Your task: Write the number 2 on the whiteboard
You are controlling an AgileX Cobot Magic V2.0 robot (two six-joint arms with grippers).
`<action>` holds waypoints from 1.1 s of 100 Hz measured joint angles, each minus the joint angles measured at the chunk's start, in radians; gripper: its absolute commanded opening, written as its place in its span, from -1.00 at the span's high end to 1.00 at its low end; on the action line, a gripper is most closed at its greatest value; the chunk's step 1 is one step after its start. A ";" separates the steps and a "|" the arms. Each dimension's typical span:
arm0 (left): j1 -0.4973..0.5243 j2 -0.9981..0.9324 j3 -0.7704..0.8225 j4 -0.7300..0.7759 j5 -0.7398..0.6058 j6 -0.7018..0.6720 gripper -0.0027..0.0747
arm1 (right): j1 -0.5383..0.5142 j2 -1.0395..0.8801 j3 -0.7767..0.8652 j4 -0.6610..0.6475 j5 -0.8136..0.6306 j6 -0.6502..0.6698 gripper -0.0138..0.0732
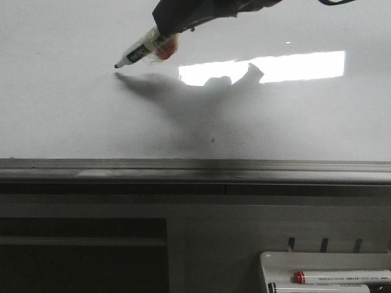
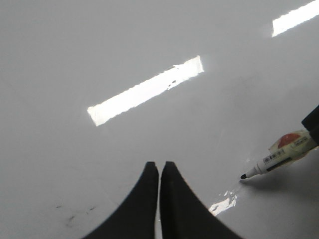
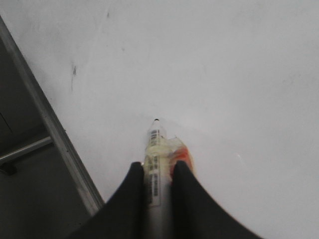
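At the upper left of the front frame, marker [image 1: 145, 49] clamped in right end effector [image 1: 168, 33], long axis slanting down-left, black tip just off or barely touching the whiteboard [image 1: 73, 116] — cannot tell which. No stroke of the number 2 visible anywhere on the glossy surface; grey rail [image 1: 195, 171] along its lower edge. Left end effector [image 2: 159, 172] empty, fingers pressed together, hovering well away from the marker tip. Right arm clearly nearer. Judged: writing not yet begun; first curve likely starts right at the tip.
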 measured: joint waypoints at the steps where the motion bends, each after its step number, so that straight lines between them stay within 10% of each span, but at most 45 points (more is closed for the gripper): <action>1: 0.000 0.000 0.000 0.000 0.000 0.000 0.98 | -0.001 0.000 -0.002 0.000 0.000 0.000 0.85; 71: 0.000 0.000 0.000 -0.004 -0.001 0.000 0.98 | -0.177 -0.119 0.065 -0.018 0.113 0.024 0.80; 110: 0.000 0.000 0.000 -0.008 -0.001 0.000 0.98 | -0.078 -0.045 0.118 -0.016 0.169 0.054 0.80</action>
